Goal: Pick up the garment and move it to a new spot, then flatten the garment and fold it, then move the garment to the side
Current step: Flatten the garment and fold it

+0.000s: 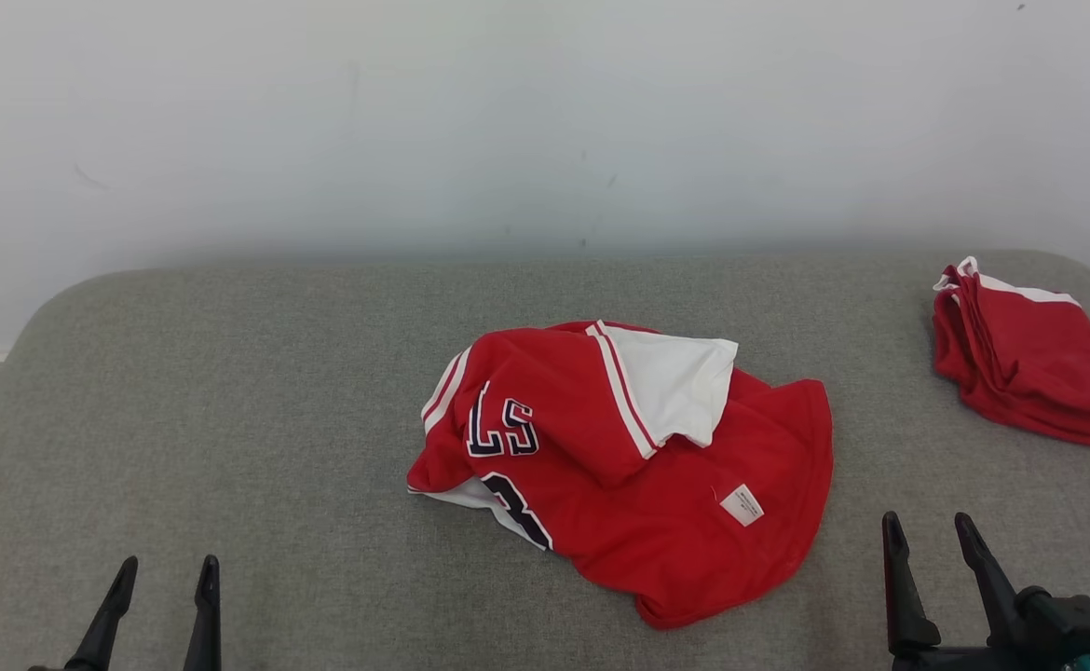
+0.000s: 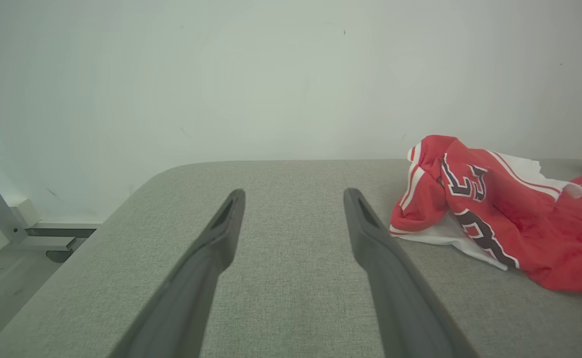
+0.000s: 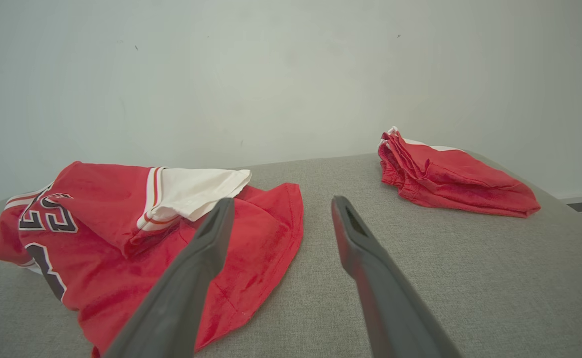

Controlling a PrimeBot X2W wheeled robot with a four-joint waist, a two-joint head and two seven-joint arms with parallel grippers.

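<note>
The left end effector [image 1: 168, 570] and the right end effector [image 1: 927, 529] both have fingers wide apart and hold nothing. The garment [image 1: 629, 466] lies crumpled in the middle of the tabletop [image 1: 228, 419], between them, touching neither.

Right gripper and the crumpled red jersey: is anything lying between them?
Nothing. The head view shows only bare grey padded surface between the right gripper and the jersey; the folded red garment lies farther back, off that line.

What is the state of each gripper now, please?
Left gripper: open, holding nothing.
Right gripper: open, holding nothing.
</note>
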